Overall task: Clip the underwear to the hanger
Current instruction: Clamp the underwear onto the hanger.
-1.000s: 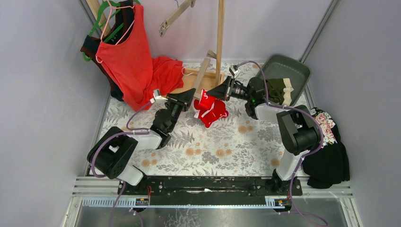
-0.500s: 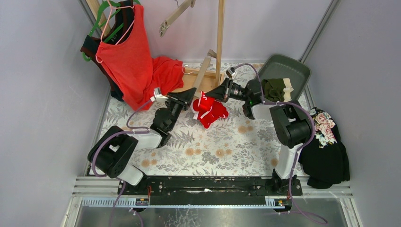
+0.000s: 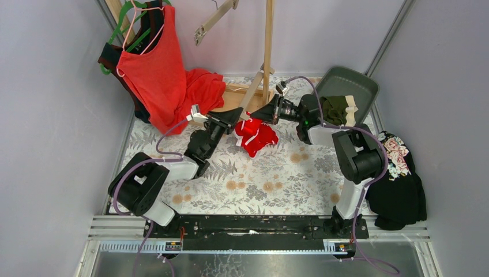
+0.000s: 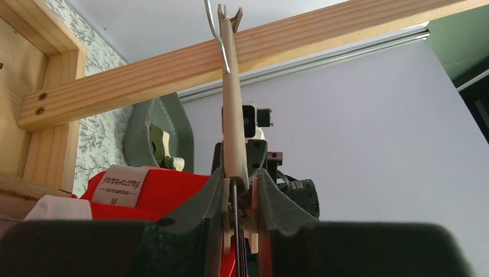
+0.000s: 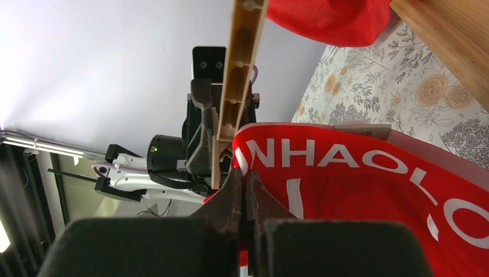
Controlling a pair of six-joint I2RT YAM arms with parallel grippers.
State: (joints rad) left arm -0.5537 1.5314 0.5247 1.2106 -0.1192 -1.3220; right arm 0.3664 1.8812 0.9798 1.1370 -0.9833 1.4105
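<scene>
The bright red briefs hang bunched between both grippers above the table; the waistband lettering shows in the right wrist view. My left gripper is shut on a clip of the beige hanger, whose bar rises from the jaws to a wire hook. My right gripper is shut on the red waistband, right beside the hanger bar. The olive green briefs lie in the grey bin behind the right arm.
A wooden stand with an upright pole and base stands just behind the grippers. A large red tank top hangs at back left. A second clip hanger hangs at the back. Black floral cloth lies at the right.
My right gripper has kept the red waistband almost in place beside the hanger. My left gripper has shifted slightly right with the hanger.
</scene>
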